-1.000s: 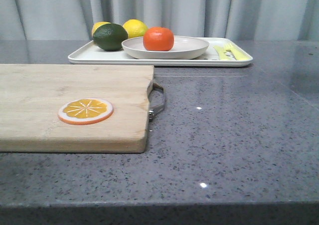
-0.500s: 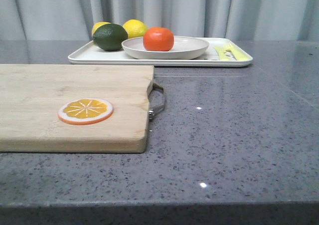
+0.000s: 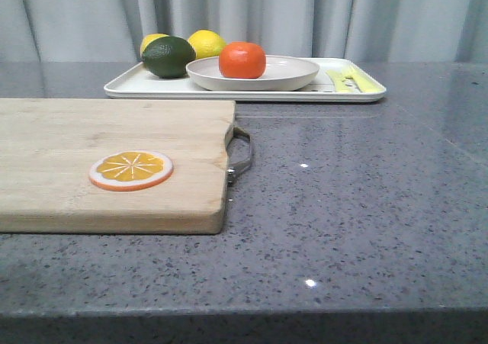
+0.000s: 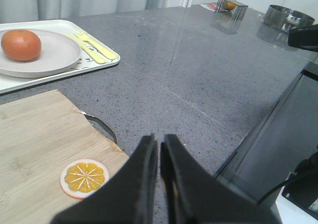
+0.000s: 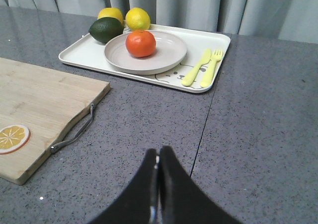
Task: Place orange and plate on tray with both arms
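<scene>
- On my left wrist view the left gripper (image 4: 159,157) has its two dark fingers (image 4: 144,184) drawn together, only a thin slit between the tips, and nothing held.
- That gripper hangs over the near edge of the wooden cutting board (image 4: 35,154), close to the orange slice (image 4: 84,177) lying flat on it, not touching either.
- On my right wrist view the right gripper (image 5: 158,162) is pressed together as well, fingers (image 5: 171,194) meeting at the tips, empty.
- It sits above bare grey countertop (image 5: 258,134), well apart from the tray and from the board's metal handle (image 5: 74,132).
- Neither gripper appears in the front view.
- The orange (image 3: 242,59) rests on the plate (image 3: 293,73), toward the plate's left side as the front camera sees it.
- The plate lies flat on the tray (image 3: 137,88), roughly mid-tray, at the far side of the table in front of the curtain (image 3: 305,16).
- Left of the plate on the tray I see a dark green fruit (image 3: 168,56), with two lemons (image 3: 206,43) behind it.
- On the tray's right end lie the yellow-green utensils (image 3: 352,79), side by side.
- The cutting board fills the near left of the table, handle pointing right.
</scene>
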`<action>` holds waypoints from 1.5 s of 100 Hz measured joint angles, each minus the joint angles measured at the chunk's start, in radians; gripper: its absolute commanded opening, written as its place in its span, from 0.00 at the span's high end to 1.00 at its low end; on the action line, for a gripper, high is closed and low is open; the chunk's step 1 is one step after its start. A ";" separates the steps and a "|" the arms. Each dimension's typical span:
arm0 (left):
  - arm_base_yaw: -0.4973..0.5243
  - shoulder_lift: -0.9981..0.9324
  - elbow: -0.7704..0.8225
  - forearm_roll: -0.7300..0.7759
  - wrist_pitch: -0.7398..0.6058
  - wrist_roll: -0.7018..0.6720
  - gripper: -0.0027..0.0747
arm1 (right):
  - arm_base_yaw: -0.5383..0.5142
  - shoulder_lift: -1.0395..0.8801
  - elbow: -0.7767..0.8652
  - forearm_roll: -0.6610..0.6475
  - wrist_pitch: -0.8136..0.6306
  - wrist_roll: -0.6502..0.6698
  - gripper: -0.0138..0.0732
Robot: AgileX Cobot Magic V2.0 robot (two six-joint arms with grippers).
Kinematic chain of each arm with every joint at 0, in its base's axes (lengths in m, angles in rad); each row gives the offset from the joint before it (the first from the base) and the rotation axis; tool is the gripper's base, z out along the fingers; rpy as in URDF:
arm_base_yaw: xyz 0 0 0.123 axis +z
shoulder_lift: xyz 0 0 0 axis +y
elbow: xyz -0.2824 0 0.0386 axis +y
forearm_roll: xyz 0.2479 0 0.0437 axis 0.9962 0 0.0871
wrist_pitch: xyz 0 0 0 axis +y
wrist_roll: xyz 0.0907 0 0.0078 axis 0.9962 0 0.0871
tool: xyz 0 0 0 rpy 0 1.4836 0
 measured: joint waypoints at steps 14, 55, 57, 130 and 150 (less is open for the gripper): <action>0.000 0.000 0.000 0.000 0.000 0.000 0.96 | 0.000 -0.058 0.023 0.000 0.000 -0.002 0.93; 0.000 0.000 0.000 0.000 0.000 0.000 0.96 | 0.000 -0.065 0.027 0.000 0.000 -0.002 0.93; 0.000 0.000 0.000 0.000 0.000 0.000 0.96 | 0.000 -0.065 0.027 0.000 0.000 -0.002 0.93; 0.000 0.005 0.019 0.000 -0.053 0.000 0.96 | 0.000 -0.065 0.027 0.000 0.000 -0.002 0.93; 0.030 0.044 0.022 0.000 -0.136 0.000 0.96 | 0.000 -0.065 0.027 0.000 0.000 -0.002 0.93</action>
